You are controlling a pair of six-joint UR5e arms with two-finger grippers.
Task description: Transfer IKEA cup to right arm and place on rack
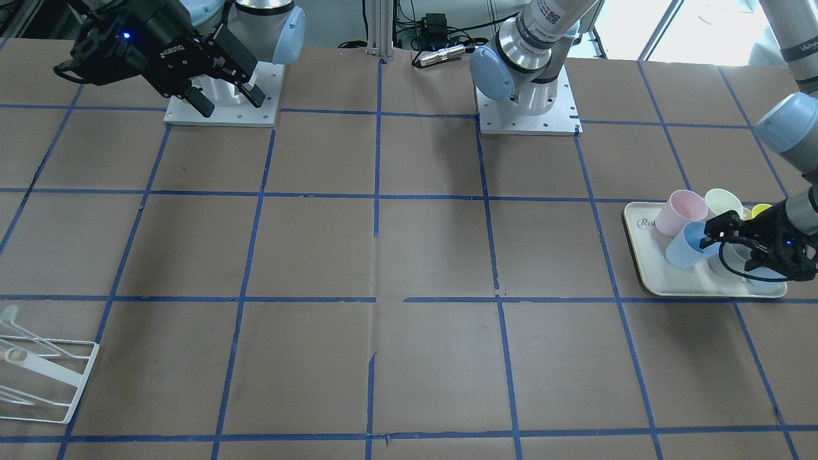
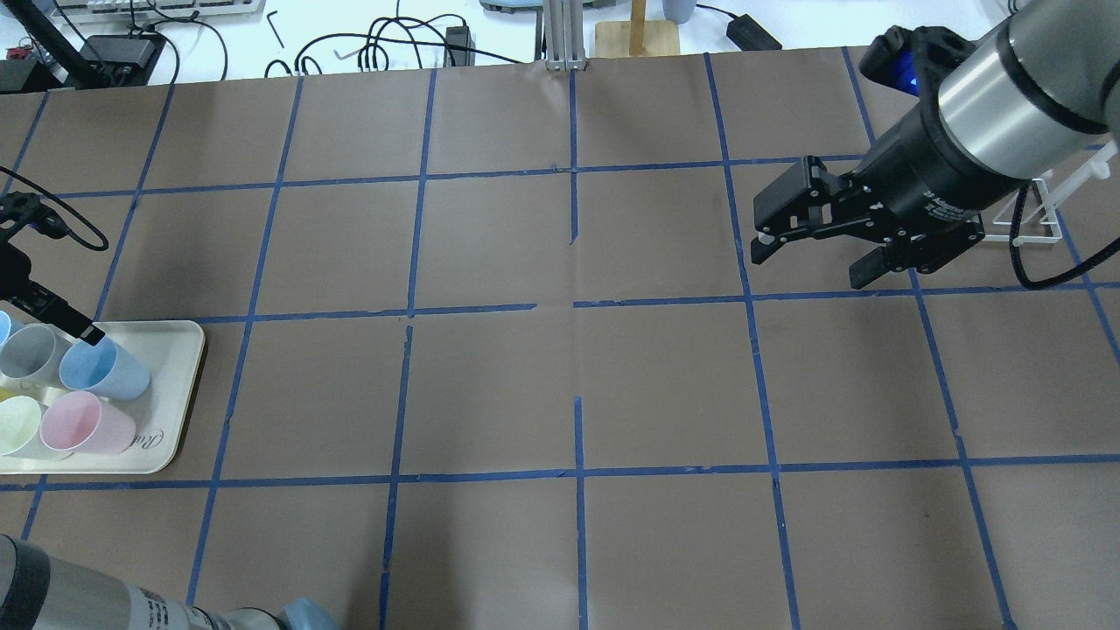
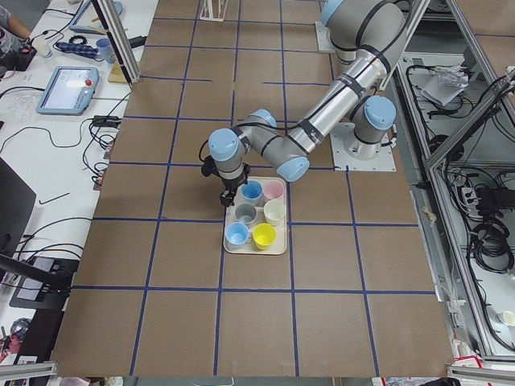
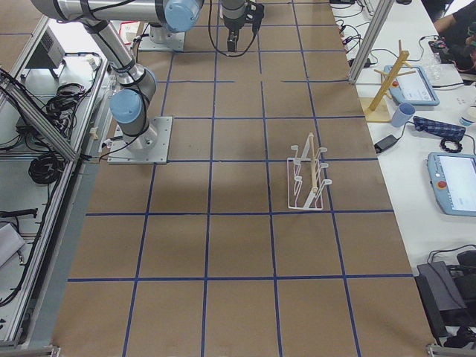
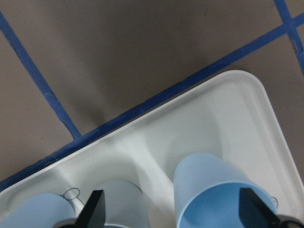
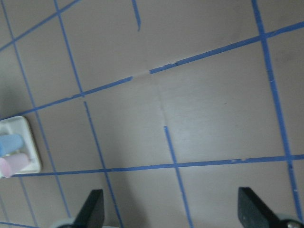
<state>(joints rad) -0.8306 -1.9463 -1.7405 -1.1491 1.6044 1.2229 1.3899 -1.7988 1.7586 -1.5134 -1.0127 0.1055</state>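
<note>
A pale blue IKEA cup (image 1: 687,246) stands on the cream tray (image 1: 652,281) among other cups. My left gripper (image 1: 728,249) hangs open over it. In the left wrist view the cup (image 5: 218,190) sits between the spread fingers, nearer the right one, and is not gripped. A second pale blue cup (image 5: 28,213) is at the lower left. My right gripper (image 2: 812,262) is open and empty, held above the table far from the tray. The white wire rack (image 1: 38,377) stands at the table's right end; it also shows in the exterior right view (image 4: 309,178).
On the tray (image 2: 166,350) with the blue cups are a grey cup (image 2: 31,354), a pink cup (image 2: 83,424), a pale green cup (image 2: 17,424) and a yellow cup (image 1: 760,209). The brown table has blue tape grid lines. Both arm bases stand at the robot side.
</note>
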